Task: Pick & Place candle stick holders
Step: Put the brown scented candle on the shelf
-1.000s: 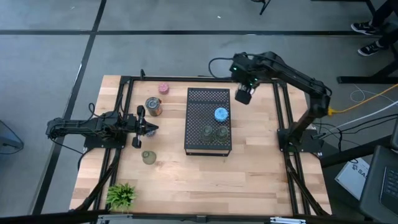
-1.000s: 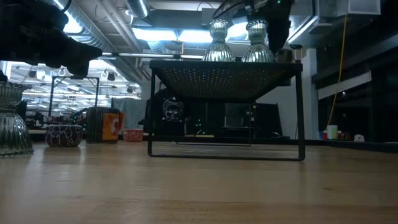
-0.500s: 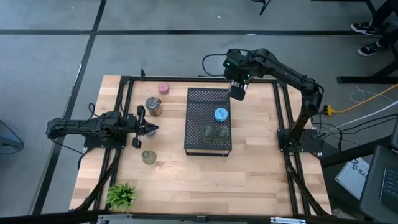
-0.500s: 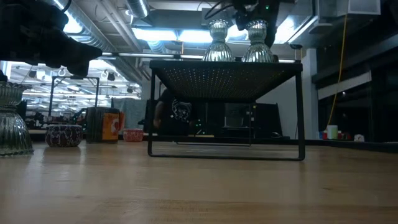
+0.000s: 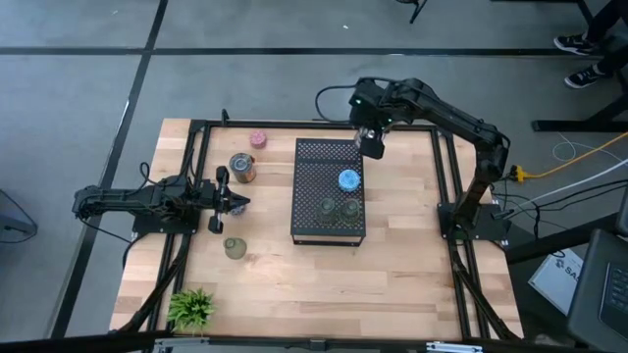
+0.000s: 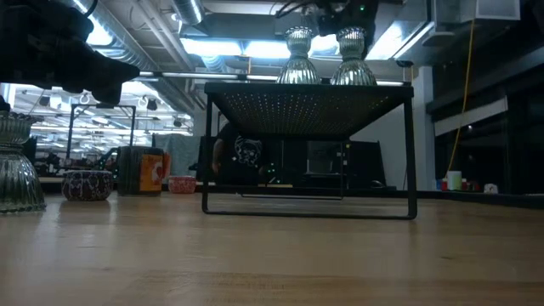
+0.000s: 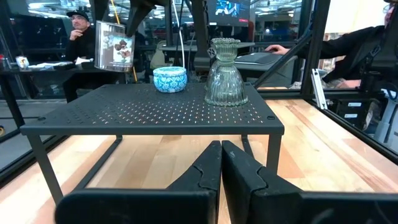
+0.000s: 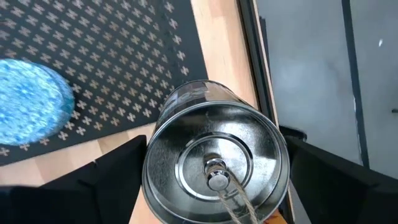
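Wooden table [image 5: 324, 270]: butcher-block top, framed by black rails, carrying all items.

Black perforated tray [image 5: 329, 191]: a raised rectangular stand on thin legs at the table's centre. On it stand a blue candle stick holder [image 5: 348, 180] and two clear glass candle stick holders [image 5: 339, 208] side by side, just beside the blue one. The low view shows the two glass pieces upright on the tray top [image 6: 308, 93].

Right arm: reaches from its base at the right side of the table toward the tray's far right corner. The right gripper [image 5: 371, 145] hangs above that corner. Its wrist view shows the fingers [image 8: 112, 171] spread wide on either side of a silvery metal candle stick holder [image 8: 214, 165], which sits between them and is seen end-on over the tray's edge and the bare wood. The fingers appear to clasp it.

Left arm: lies low across the left side of the table, waiting. The left gripper [image 5: 234, 202] points toward the tray, its fingers [image 7: 208, 171] pressed together with nothing between them.

Small green plant [image 5: 191, 308]: near left corner of the table.

Loose holders left of the tray: a larger brownish one [image 5: 241, 168], an olive-green one [image 5: 234, 247] and a pink one [image 5: 258, 139], well apart from each other.
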